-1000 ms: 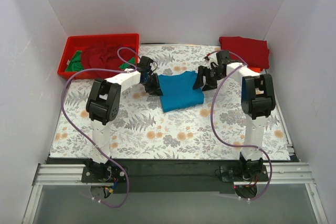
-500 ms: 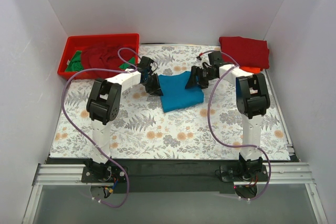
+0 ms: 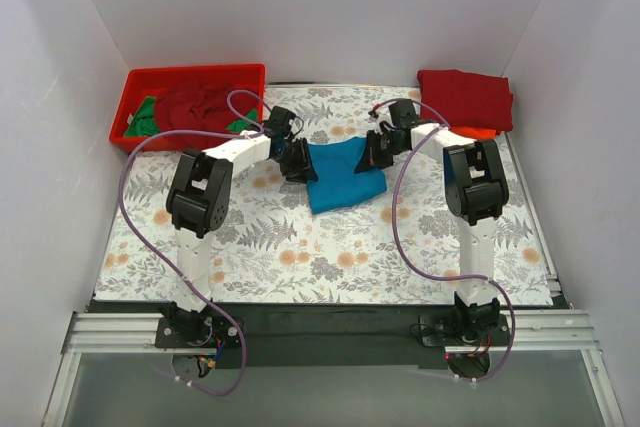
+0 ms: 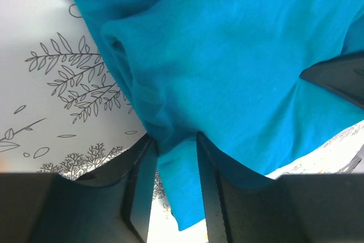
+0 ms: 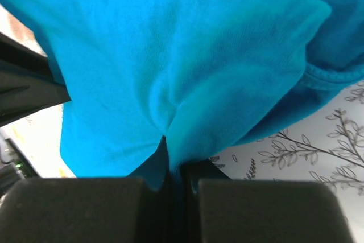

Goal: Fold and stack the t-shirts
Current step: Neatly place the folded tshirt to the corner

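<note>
The teal-blue t-shirt (image 3: 340, 175) lies partly folded in the middle of the table, between both grippers. My left gripper (image 3: 298, 162) is at its left edge. In the left wrist view its jaws (image 4: 170, 180) stand a little apart, with a strip of the teal cloth (image 4: 227, 55) hanging loosely between them and table showing beside it. My right gripper (image 3: 376, 150) is at the shirt's right edge. In the right wrist view it (image 5: 176, 180) is shut on a pinched fold of the teal t-shirt (image 5: 170, 55).
A folded dark red t-shirt (image 3: 465, 97) lies at the back right on top of an orange one (image 3: 485, 132). The red tray (image 3: 140, 82) at the back left holds a crumpled dark red shirt (image 3: 195, 105) and green cloth (image 3: 145, 119). White walls enclose the floral table.
My right gripper has moved left onto the shirt's right edge and shut on it. The left jaws have parted somewhat around the cloth at the left edge.
</note>
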Action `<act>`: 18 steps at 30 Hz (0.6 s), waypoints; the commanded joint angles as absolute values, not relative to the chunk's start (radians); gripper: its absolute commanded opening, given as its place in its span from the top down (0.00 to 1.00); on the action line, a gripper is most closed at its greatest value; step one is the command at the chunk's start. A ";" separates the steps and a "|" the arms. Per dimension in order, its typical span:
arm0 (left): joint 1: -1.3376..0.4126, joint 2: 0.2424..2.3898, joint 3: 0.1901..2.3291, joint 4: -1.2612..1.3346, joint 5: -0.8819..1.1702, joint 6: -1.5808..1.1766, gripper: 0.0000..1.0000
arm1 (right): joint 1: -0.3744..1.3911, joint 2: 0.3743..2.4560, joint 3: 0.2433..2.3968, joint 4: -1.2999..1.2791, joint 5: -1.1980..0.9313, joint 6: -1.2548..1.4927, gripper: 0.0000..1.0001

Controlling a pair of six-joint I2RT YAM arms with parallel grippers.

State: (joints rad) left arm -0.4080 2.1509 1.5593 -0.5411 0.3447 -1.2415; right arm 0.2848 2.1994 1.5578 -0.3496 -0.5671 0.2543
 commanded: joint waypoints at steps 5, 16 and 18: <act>-0.405 2.056 1.585 -0.558 0.357 -1.252 0.64 | 0.279 2.164 1.712 -0.580 -0.310 0.098 0.99; -0.382 1.907 1.422 -0.548 0.353 -1.255 0.63 | 0.242 2.161 1.905 -0.794 0.035 -0.080 0.99; -0.380 1.891 1.399 -0.538 0.356 -1.262 0.63 | 0.241 2.172 1.946 -0.825 0.109 -0.100 0.99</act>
